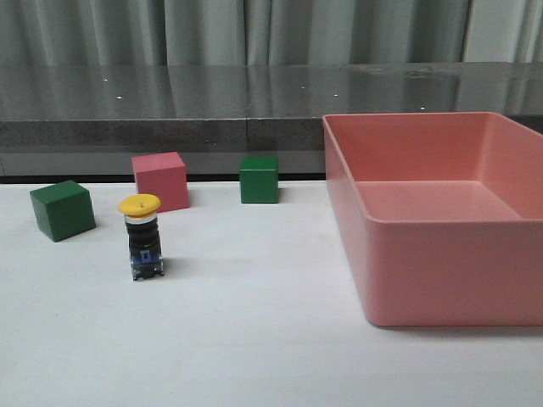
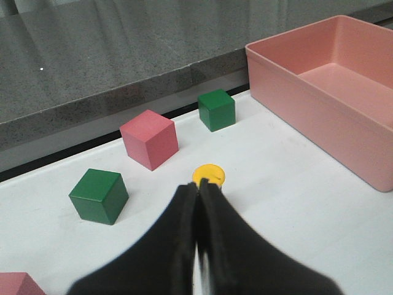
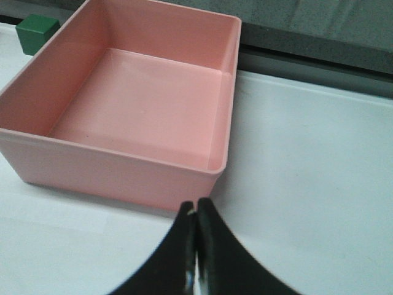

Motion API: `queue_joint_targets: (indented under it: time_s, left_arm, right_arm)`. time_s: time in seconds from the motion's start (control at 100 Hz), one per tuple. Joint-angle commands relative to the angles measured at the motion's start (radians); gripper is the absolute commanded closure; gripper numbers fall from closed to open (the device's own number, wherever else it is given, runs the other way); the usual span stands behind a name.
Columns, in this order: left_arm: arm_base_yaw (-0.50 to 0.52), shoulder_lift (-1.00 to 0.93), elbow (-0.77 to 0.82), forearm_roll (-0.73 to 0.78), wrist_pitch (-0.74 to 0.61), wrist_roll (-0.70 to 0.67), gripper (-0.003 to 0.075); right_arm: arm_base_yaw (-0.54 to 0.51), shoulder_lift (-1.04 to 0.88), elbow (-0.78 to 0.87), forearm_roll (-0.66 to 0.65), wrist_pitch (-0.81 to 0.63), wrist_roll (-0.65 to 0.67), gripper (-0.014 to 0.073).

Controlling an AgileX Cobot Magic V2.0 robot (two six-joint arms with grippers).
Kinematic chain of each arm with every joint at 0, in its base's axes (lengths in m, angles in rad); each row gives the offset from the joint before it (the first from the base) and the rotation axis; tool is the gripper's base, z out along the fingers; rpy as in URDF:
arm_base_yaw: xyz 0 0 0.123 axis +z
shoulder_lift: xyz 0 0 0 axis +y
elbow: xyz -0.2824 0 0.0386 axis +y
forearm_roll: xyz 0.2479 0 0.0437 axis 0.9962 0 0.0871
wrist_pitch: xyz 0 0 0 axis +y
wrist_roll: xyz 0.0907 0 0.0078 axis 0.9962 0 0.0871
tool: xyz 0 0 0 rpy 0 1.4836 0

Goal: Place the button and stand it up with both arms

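The button (image 1: 142, 238) stands upright on the white table, yellow cap up, black body and blue base below, in front of the pink cube. In the left wrist view only its yellow cap (image 2: 209, 175) shows, well beyond my left gripper (image 2: 198, 186), which is shut and empty. My right gripper (image 3: 196, 204) is shut and empty, over the table near a corner of the pink bin. Neither arm shows in the front view.
A large pink bin (image 1: 373, 263) fills the right side (image 3: 218, 166) (image 2: 279, 98). A pink cube (image 1: 160, 181) (image 2: 149, 139) and two green cubes (image 1: 62, 209) (image 1: 259, 179) stand near the button. A dark ledge runs behind the table.
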Motion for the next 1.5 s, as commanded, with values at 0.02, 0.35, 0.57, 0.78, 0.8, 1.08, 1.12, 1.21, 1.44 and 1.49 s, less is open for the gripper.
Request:
queue_joint_targets:
  time_s: [0.02, 0.35, 0.57, 0.78, 0.8, 1.08, 1.12, 1.21, 1.44, 1.49]
  left_arm:
    - [0.003, 0.0, -0.027, -0.01, -0.081, -0.01, 0.0739]
    - [0.022, -0.004, -0.02, 0.009, -0.11, -0.01, 0.0739]
    - [0.181, -0.126, 0.065, -0.006, -0.183, -0.01, 0.0739]
    - [0.315, -0.338, 0.202, -0.032, -0.242, -0.01, 0.0739]
    - [0.323, -0.36, 0.211, -0.032, -0.242, -0.01, 0.0739]
    - [0.404, -0.563, 0.359, -0.029, -0.266, -0.01, 0.0739]
    - [0.404, -0.56, 0.375, -0.012, -0.291, -0.01, 0.0739]
    - [0.404, -0.56, 0.41, -0.008, -0.351, -0.01, 0.0739]
    - [0.404, -0.56, 0.431, 0.01, -0.375, -0.01, 0.0739]
    - [0.404, -0.56, 0.431, 0.01, -0.375, -0.01, 0.0739]
  right_arm:
    - [-0.008, 0.012, -0.022, -0.016, -0.066, 0.002, 0.0654]
    - [-0.008, 0.012, -0.022, -0.016, -0.066, 0.002, 0.0654]
    - [-0.008, 0.012, -0.022, -0.016, -0.062, 0.002, 0.0654]
    - [-0.008, 0.012, -0.022, -0.016, -0.062, 0.002, 0.0654]
    - [-0.008, 0.012, -0.022, -0.016, -0.062, 0.002, 0.0654]
    - [-0.008, 0.012, -0.022, -0.016, -0.063, 0.002, 0.0654]
    - [-0.008, 0.012, -0.022, -0.016, -0.062, 0.002, 0.0654]
    - [-0.008, 0.012, -0.022, -0.016, -0.063, 0.002, 0.0654]
    - [-0.008, 0.012, -0.022, -0.016, -0.062, 0.002, 0.0654]
    - [-0.008, 0.012, -0.022, -0.016, -0.061, 0.002, 0.0654]
